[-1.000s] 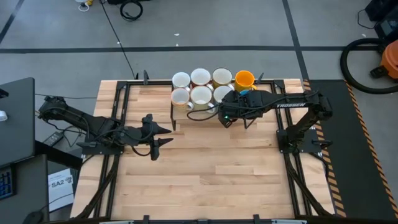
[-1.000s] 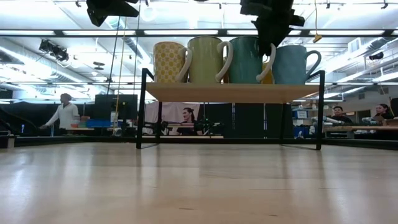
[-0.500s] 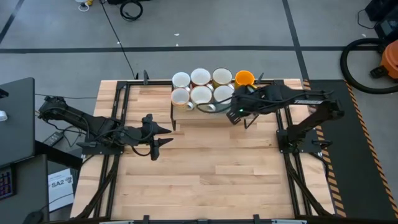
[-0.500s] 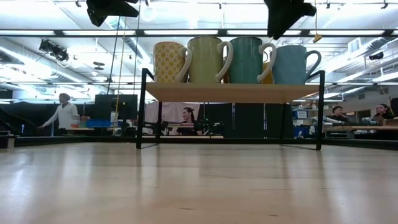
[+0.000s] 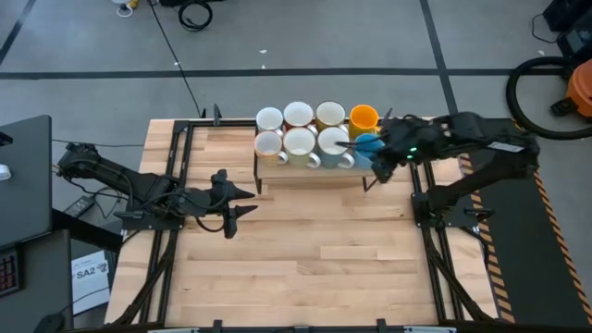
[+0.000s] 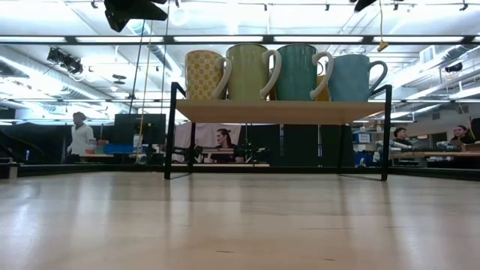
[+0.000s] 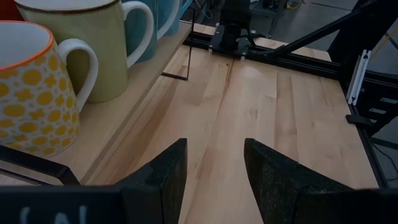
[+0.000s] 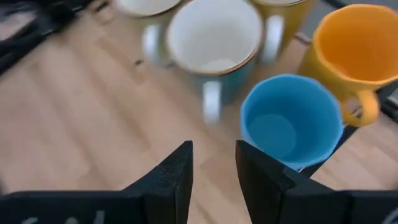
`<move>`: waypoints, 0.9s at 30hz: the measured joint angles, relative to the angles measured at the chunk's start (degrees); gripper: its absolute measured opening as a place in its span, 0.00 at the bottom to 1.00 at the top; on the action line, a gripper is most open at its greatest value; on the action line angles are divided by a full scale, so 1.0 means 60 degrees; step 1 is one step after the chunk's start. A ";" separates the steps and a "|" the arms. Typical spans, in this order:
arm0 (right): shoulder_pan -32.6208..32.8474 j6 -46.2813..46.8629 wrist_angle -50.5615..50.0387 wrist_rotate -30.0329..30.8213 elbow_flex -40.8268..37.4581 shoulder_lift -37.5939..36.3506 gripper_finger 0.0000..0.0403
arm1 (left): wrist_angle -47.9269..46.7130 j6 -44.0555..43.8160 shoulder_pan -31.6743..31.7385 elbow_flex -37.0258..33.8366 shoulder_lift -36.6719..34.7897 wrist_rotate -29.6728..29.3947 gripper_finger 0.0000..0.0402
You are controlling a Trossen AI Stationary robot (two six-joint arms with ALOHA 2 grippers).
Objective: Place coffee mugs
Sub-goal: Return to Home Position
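Note:
Eight coffee mugs stand upright in two rows on a raised wooden shelf (image 5: pixel 310 166) at the table's far side. The near row in the low view holds a yellow dotted mug (image 6: pixel 204 75), a pale green one (image 6: pixel 247 71), a teal one (image 6: pixel 298 71) and a light blue one (image 6: pixel 352 76). An orange-yellow mug (image 5: pixel 363 117) stands behind the light blue mug (image 5: pixel 368 143). My right gripper (image 8: pixel 214 168) is open, hanging above and just right of the light blue mug (image 8: pixel 291 121). My left gripper (image 7: pixel 214 180) waits open over the table's left middle (image 5: pixel 242 202).
The shelf rests on thin black metal legs (image 6: pixel 171 131) with room beneath it. A black frame (image 5: pixel 176 166) runs along the table's edges. Bare wood (image 5: pixel 324 250) lies between the shelf and the near edge. People sit and stand in the room beyond the table.
My right gripper has drawn back from over the shelf's near row toward the table's right edge and has risen, almost leaving the top of the low view. The mugs have stayed where they stood.

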 joint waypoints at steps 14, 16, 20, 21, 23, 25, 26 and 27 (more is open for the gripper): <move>0.0430 -0.2637 0.0419 -0.0950 -0.0508 -0.1990 0.31 | 0.0004 -0.0013 0.0001 0.0000 0.0000 -0.0004 0.42; 0.0518 -0.2984 0.1031 -0.0923 -0.1109 -0.2248 0.31 | 0.0000 -0.0011 0.0002 0.0000 0.0000 0.0000 0.42; 0.0604 -0.3740 0.2601 -0.1433 -0.2684 -0.2845 0.31 | 0.0000 -0.0013 0.0000 0.0000 0.0000 0.0000 0.42; 0.0607 -0.3873 0.3019 -0.1628 -0.3106 -0.3015 0.31 | 0.0004 -0.0015 -0.0001 0.0000 0.0000 -0.0003 0.42; 0.0607 -0.4064 0.3874 -0.1977 -0.3896 -0.3357 0.32 | 0.0000 -0.0015 0.0002 0.0000 0.0002 0.0000 0.42; 0.0607 -0.4111 0.4633 -0.2210 -0.4624 -0.3722 0.31 | 0.0004 -0.0015 0.0002 0.0000 0.0003 -0.0003 0.42; 0.0603 -0.4116 0.4965 -0.2294 -0.4937 -0.3900 0.31 | 0.0001 -0.0015 0.0001 0.0000 0.0000 0.0000 0.42; 0.0603 -0.4116 0.5302 -0.2330 -0.5253 -0.4093 0.31 | 0.0000 -0.0013 0.0002 0.0000 0.0002 -0.0002 0.42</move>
